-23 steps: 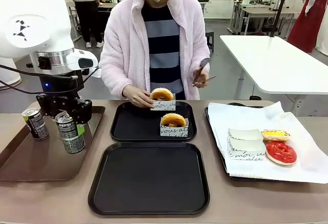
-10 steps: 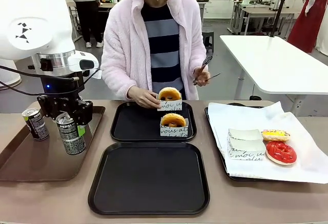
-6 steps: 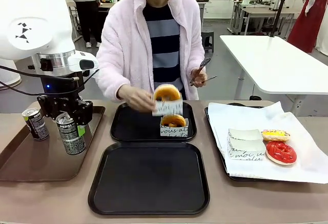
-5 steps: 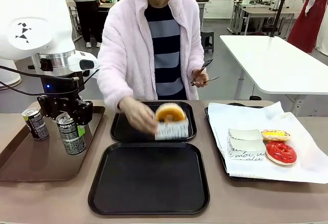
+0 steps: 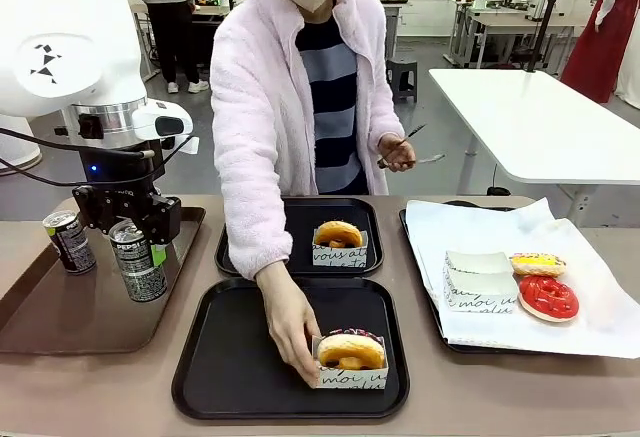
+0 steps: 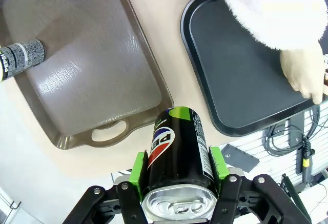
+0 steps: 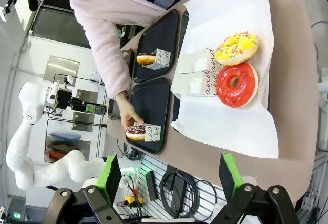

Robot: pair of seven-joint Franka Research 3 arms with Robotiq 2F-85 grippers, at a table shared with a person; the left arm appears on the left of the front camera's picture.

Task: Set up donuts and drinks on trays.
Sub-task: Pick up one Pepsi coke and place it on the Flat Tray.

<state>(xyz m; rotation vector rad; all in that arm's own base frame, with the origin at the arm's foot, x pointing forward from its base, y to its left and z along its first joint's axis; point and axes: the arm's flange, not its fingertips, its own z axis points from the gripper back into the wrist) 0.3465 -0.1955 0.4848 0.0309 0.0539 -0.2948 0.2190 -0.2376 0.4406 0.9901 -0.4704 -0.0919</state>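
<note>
Now your left jaws grip a can (image 6: 178,152) at the brown tray (image 5: 60,317); your right jaws gape wide, empty. A hand (image 5: 288,329) holds a donut (image 5: 350,350) on the near tray (image 5: 230,357).

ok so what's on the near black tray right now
On the near tray: one donut in a white paper sleeve, toward the front right, held by the person's hand. The hand hides the sleeve's left edge and the tray under it.
</note>
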